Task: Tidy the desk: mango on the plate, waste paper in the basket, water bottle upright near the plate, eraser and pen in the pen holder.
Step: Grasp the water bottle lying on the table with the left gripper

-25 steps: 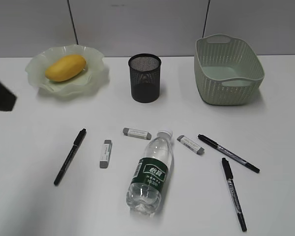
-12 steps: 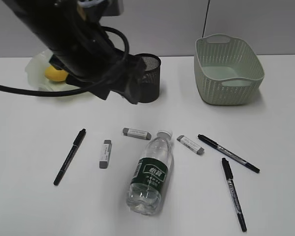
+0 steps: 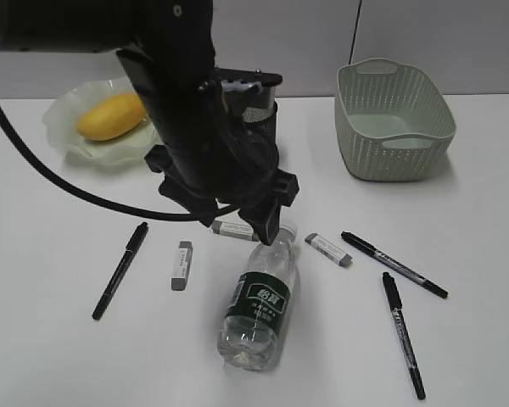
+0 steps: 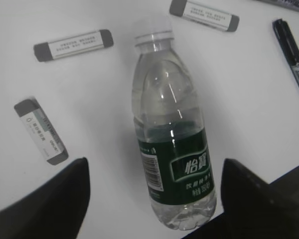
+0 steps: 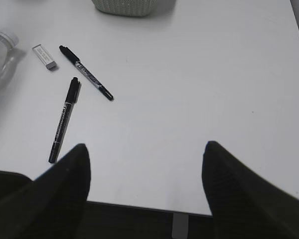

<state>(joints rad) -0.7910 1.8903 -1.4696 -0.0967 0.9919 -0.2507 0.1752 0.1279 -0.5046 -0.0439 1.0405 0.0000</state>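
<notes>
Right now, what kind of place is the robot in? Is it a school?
Probably an office or lab desk, not surely a school. You can see a white desk, pens and erasers, a mesh pen holder, and a plain partition wall behind.

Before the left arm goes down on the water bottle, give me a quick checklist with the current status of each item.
1. Left gripper open, fingers either side of the water bottle: ok.
2. Bottle cap on: ok.
3. Bottle upright: not ok, it lies on its side on the desk.
4. Room beside the bottle: ok, the nearest eraser lies apart from it.
5. Mango on the plate: ok.
6. Free spot near the plate for the bottle: cannot tell, the arm hides part of it.
</notes>
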